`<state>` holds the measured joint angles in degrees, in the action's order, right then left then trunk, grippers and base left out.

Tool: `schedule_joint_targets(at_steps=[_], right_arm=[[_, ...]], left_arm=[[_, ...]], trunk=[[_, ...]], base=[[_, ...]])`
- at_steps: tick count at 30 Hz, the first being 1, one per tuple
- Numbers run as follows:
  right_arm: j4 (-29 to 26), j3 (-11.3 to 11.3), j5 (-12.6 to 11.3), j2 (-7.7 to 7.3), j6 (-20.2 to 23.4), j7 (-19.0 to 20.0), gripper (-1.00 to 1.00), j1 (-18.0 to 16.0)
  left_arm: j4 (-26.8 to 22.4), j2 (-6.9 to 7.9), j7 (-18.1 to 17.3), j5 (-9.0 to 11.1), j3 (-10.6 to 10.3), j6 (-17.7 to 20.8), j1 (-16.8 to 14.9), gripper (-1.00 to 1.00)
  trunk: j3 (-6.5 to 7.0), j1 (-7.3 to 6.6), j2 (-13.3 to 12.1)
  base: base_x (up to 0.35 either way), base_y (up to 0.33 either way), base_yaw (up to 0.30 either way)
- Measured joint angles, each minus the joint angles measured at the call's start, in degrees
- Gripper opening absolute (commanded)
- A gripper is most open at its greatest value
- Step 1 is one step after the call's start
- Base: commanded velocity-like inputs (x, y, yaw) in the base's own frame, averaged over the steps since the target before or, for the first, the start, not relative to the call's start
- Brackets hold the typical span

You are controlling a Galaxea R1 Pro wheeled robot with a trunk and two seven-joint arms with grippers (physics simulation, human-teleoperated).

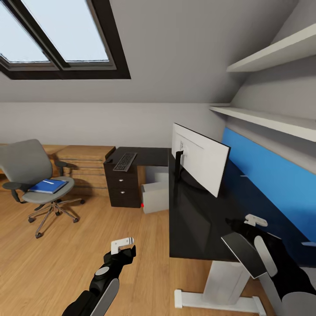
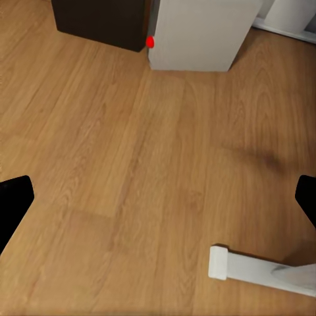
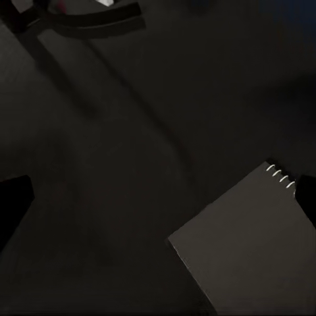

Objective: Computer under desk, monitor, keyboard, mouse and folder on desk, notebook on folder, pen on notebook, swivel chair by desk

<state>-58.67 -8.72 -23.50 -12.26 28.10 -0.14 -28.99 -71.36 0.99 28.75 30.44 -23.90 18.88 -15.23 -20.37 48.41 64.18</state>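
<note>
The right gripper (image 1: 256, 220) hangs over the near end of the desk (image 1: 197, 219), and the notebook (image 1: 243, 253) sits just beside it, by the desk's front edge. In the right wrist view its fingers (image 3: 14, 201) stand wide apart with nothing between them, the notebook (image 3: 253, 247) lying flat below with a spiral binding along one edge, and the round foot of the monitor (image 3: 92, 23) curving at the far side. The left gripper (image 1: 123, 245) hovers above the wooden floor (image 1: 66, 263); its wrist view shows the fingers (image 2: 13, 204) spread wide and empty. That view also shows the computer (image 2: 201, 33) with its red button and the white desk foot (image 2: 260, 270).

The head view adds the monitor (image 1: 199, 158) on the desk, white back turned to the room, and the keyboard (image 1: 125, 161) on the far wing. The computer (image 1: 154, 196) stands under the desk. Well apart, the swivel chair (image 1: 33, 175) holds the folder (image 1: 47, 186) with the pen (image 1: 47, 181) on it. No writing is legible.
</note>
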Motion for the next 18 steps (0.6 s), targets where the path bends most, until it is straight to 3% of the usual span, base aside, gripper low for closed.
schedule_joint_targets(at_steps=[4, 18], right_arm=[[-0.69, -0.01, -0.97, -0.01, 1.31, -0.01, 1.0, 0.1], [-0.56, -0.17, -1.07, -0.05, 1.26, 0.05, 1.0, 0.11]], left_arm=[[0.01, 0.0, 0.01, -0.03, 0.01, -0.01, 0.0, 1.0], [0.0, 0.0, 0.0, -0.11, 0.0, -0.01, 0.0, 1.0]], trunk=[[0.0, 0.03, 0.0], [0.0, 0.03, 0.0]], base=[[-0.254, 0.0, 0.0], [-0.334, 0.0, 0.0]])
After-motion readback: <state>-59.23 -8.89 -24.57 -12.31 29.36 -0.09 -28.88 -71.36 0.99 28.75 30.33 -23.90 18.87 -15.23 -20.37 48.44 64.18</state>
